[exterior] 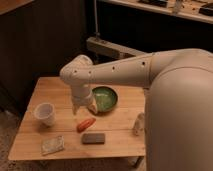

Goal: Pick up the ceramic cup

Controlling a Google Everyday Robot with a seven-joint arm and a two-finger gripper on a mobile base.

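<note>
The ceramic cup point(45, 113) is small, white and handleless. It stands upright on the left part of the wooden table point(120, 131). My gripper point(80, 107) hangs down from the white arm over the middle of the table, between the cup and the green bowl point(105, 98). It is to the right of the cup, apart from it, and holds nothing that I can see. The gripper's tip partly covers the bowl's left edge.
An orange-red oblong object point(86, 124) lies just below the gripper. A dark flat block point(93, 138) and a pale packet point(52, 145) lie near the front edge. A small pale bottle point(138, 124) stands at the right. My large white arm covers the table's right end.
</note>
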